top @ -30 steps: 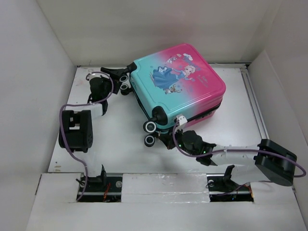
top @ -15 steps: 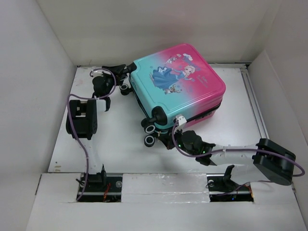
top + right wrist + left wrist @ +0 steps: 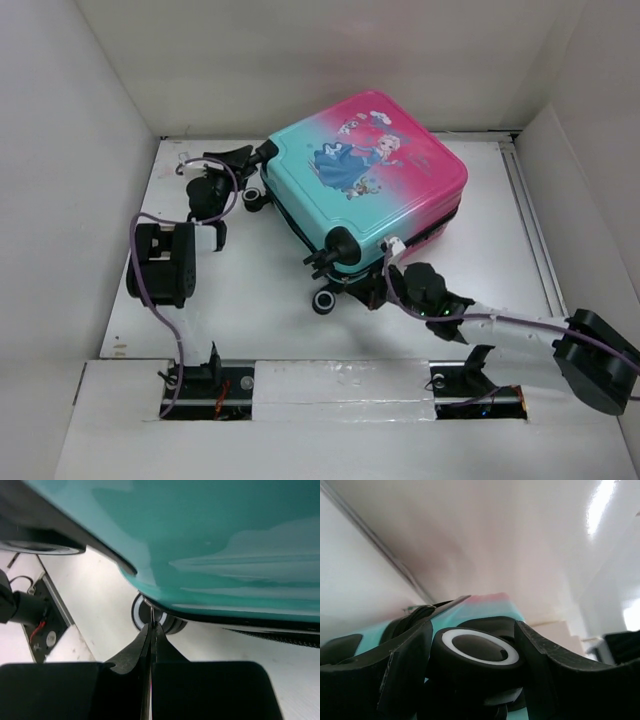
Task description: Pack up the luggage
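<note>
Two grippers meet the closed suitcase (image 3: 370, 180) lying print-up on the white table (image 3: 250, 280): the left gripper (image 3: 475, 630) pinches a wheel (image 3: 480, 652) at its far-left corner, while the right gripper (image 3: 151, 622), fingers pressed together, pokes beneath its near corner.

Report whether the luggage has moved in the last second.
Yes. The luggage has turned slightly: its near wheel has swung right, toward the rail along the table's right edge, while its far right corner stayed put.
</note>
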`<state>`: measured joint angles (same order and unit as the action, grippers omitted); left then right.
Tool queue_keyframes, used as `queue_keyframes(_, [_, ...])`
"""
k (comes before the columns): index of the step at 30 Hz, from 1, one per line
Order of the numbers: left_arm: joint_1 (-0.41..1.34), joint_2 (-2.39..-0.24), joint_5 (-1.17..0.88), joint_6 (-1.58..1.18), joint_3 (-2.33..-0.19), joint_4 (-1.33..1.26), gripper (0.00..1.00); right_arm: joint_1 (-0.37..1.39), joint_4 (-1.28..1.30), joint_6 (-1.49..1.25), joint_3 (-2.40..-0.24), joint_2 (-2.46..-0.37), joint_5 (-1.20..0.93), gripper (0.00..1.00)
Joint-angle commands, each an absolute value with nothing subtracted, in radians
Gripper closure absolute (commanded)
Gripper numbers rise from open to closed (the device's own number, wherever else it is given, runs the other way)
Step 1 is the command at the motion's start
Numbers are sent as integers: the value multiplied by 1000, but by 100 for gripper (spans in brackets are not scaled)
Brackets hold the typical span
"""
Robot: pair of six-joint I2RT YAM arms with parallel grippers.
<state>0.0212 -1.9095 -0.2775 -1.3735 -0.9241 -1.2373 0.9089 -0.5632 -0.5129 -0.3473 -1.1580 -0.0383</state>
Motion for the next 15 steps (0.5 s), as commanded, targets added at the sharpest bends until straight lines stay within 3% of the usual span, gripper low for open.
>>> queue_keyframes(1, [17, -1683, -238, -1237, -750, -1393, 100, 790, -545, -489, -371, -1085, -149, 100])
queue_keyframes(9, [146, -1366, -167, -1172, -254, -1532, 100, 571, -440, -420, -509, -1074, -290, 100])
queue_keyframes(15, [300, -1005, -95, -1065, -114, -1183, 100, 440, -540, -507, -520, -1121, -379, 100])
